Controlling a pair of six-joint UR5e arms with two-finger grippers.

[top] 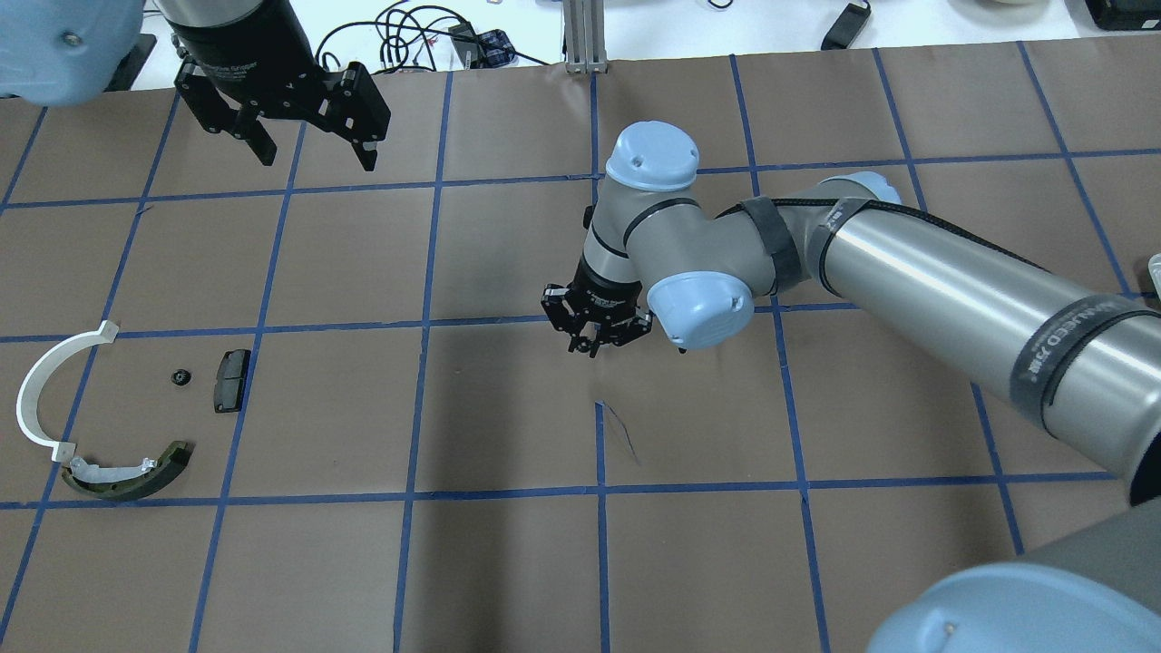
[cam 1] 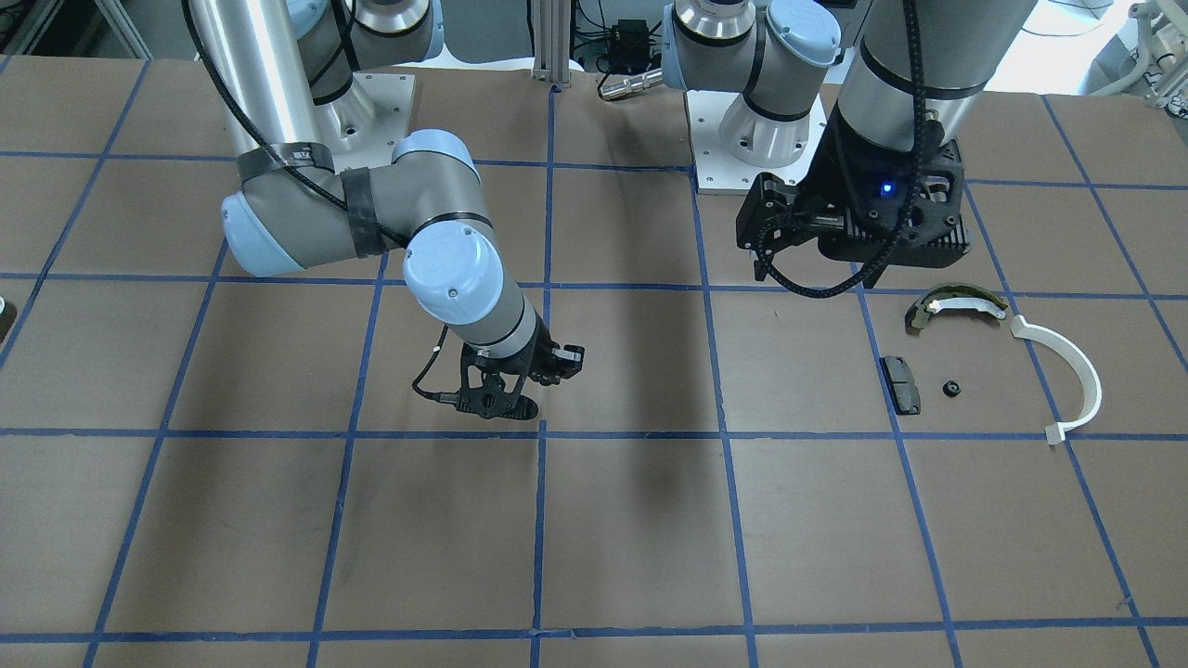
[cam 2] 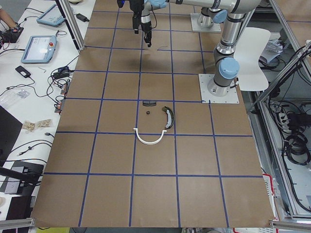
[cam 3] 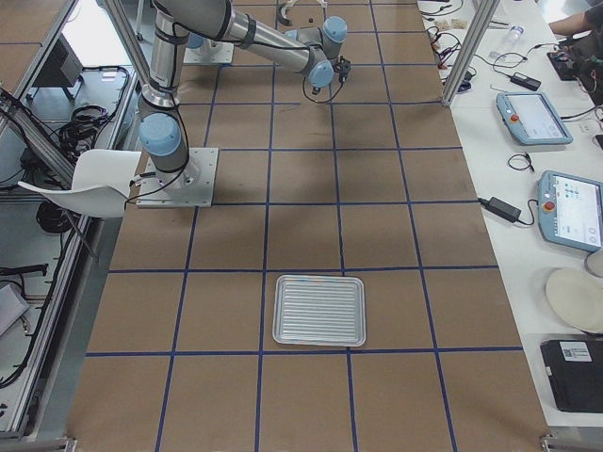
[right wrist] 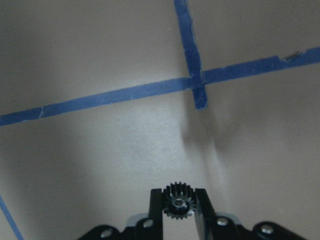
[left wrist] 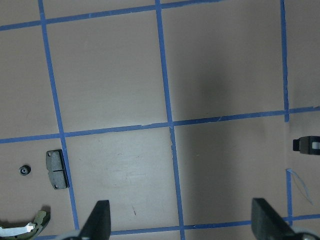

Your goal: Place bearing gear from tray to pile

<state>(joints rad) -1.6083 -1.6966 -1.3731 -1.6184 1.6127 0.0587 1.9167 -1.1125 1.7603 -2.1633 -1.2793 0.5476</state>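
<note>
Overhead view: the right gripper [top: 594, 343] hangs over the middle of the table [top: 508, 562], near a blue tape crossing [top: 599, 405]. Its fingers are nearly together, and what sits between them is too small to make out here. The left gripper [top: 316, 154] is raised at the far left with its jaws spread wide and nothing in them. The pile lies at the left edge. It consists of a white half-ring [top: 27, 394], an olive-and-white brake shoe [top: 127, 476] at the ring's lower end (contact cannot be told), a black pad [top: 231, 381] partly on a tape line, and 1 small black round part [top: 181, 375] just beside the pad.

Front-facing view: the 4 pile parts lie on the view's right, just below the left gripper. The right gripper is well apart from them.

Exterior left view: the 4 parts are grouped near the left arm's base. Both grippers are far and small, so their state is not judged here.

Exterior right view: the metal tray [cam 3: 318, 311] lies flat at the near end of the table, well apart from both arms.

Left wrist view: 2 fingertips at the lower edge stand far apart. The pad, the round part and 1 tip of the brake shoe show at lower left.

Right wrist view: the bearing gear [right wrist: 178, 202], black and toothed with a metal centre, is clamped between the 2 fingertips
</note>
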